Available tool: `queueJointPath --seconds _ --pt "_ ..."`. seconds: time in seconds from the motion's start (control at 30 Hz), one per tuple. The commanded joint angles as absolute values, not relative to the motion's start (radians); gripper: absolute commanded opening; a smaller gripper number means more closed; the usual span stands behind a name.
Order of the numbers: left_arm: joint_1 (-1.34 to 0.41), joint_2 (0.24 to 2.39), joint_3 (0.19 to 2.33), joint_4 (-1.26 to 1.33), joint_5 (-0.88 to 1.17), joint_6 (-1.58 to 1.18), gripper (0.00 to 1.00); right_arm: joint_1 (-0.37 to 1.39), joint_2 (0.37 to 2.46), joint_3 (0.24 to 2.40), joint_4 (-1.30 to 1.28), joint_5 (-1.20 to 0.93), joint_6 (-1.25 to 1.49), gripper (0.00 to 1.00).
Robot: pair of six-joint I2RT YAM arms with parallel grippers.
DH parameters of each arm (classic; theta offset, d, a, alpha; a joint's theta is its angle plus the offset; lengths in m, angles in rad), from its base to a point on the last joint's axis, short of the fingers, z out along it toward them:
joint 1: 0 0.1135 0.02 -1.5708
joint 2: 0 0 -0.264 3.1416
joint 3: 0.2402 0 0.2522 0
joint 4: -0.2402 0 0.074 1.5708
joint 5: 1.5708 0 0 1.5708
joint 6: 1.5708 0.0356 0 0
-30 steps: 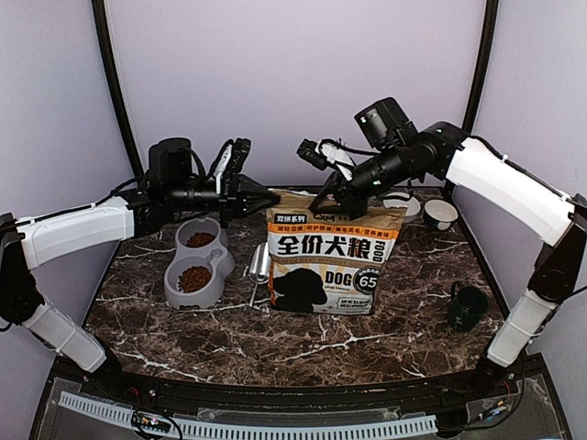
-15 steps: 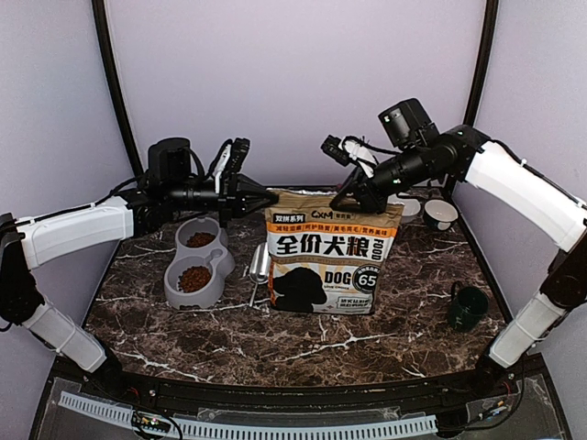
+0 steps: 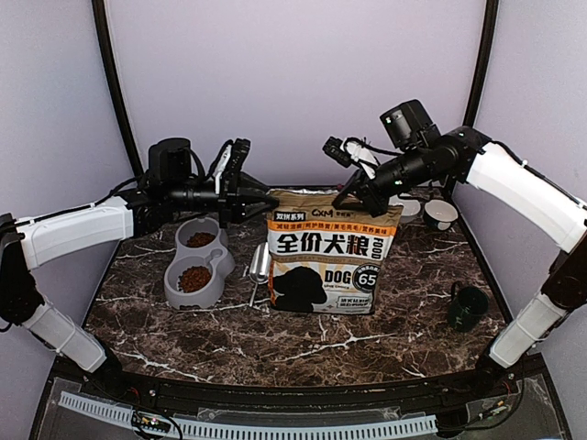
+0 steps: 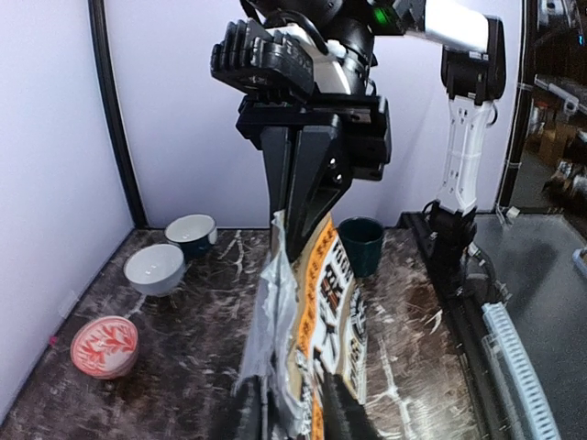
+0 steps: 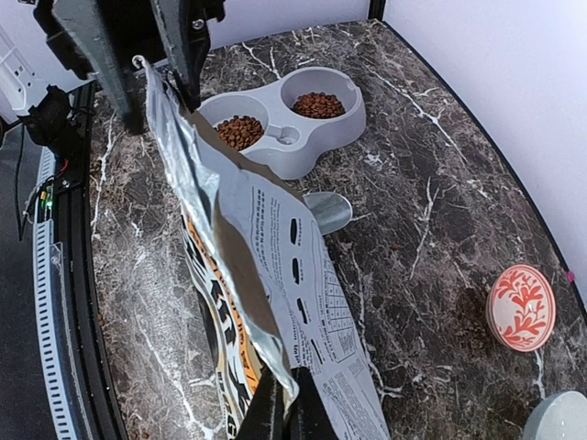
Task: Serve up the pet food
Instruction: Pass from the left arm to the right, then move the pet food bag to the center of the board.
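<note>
The pet food shows as reddish-brown kibble [image 3: 193,278] in both wells of the grey double bowl [image 3: 216,264], and again in the right wrist view [image 5: 240,131]. The printed dog-food bag [image 3: 335,261] stands upright at the table's middle. My left gripper [image 3: 264,198] is opening at the bag's top left corner, and its fingers [image 4: 341,414] flank the bag's edge [image 4: 316,302]. My right gripper [image 3: 353,200] is shut on the top edge, near its middle, and pinches the silver inner edge [image 5: 286,403]. The bag's contents are hidden.
A metal scoop [image 3: 260,268] lies between the bowl and the bag. A dark green cup [image 3: 468,307] stands at the front right. Small bowls [image 3: 440,213] sit at the back right, and a red patterned bowl [image 5: 521,307] is near them.
My right gripper has moved to the right along the bag's top, stretching the top edge. My left gripper has stayed in place but started to open.
</note>
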State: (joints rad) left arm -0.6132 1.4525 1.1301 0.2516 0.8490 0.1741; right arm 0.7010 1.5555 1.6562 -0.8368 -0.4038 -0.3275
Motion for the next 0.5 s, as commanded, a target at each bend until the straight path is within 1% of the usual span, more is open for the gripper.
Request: queueJointPath --seconds 0.0,0.03,0.13,0.17,0.2,0.23,0.37,0.47 --pt "-0.609 1.395 1.128 0.236 0.859 0.184 0.38 0.681 1.531 1.667 -0.799 -0.322 -0.323 0.0" --pt "-0.609 1.392 1.128 0.235 0.852 0.188 0.47 0.681 1.528 1.671 -0.79 -0.306 -0.32 0.0" --pt "-0.609 1.378 1.122 0.238 0.815 0.192 0.67 0.679 1.511 1.675 -0.752 -0.25 -0.313 0.0" --pt "-0.609 1.373 1.117 0.243 0.799 0.192 0.81 0.676 1.503 1.673 -0.737 -0.227 -0.309 0.0" --pt "-0.609 1.367 1.112 0.251 0.78 0.187 0.94 0.673 1.496 1.67 -0.719 -0.209 -0.306 0.0" --pt "-0.609 1.361 1.106 0.259 0.757 0.183 0.98 0.671 1.487 1.669 -0.705 -0.196 -0.303 0.0" --pt "-0.608 1.329 1.074 0.309 0.617 0.176 0.99 0.664 1.456 1.659 -0.638 -0.144 -0.287 0.0" --pt "-0.609 1.297 1.041 0.349 0.465 0.19 0.99 0.664 1.433 1.651 -0.589 -0.109 -0.278 0.0"
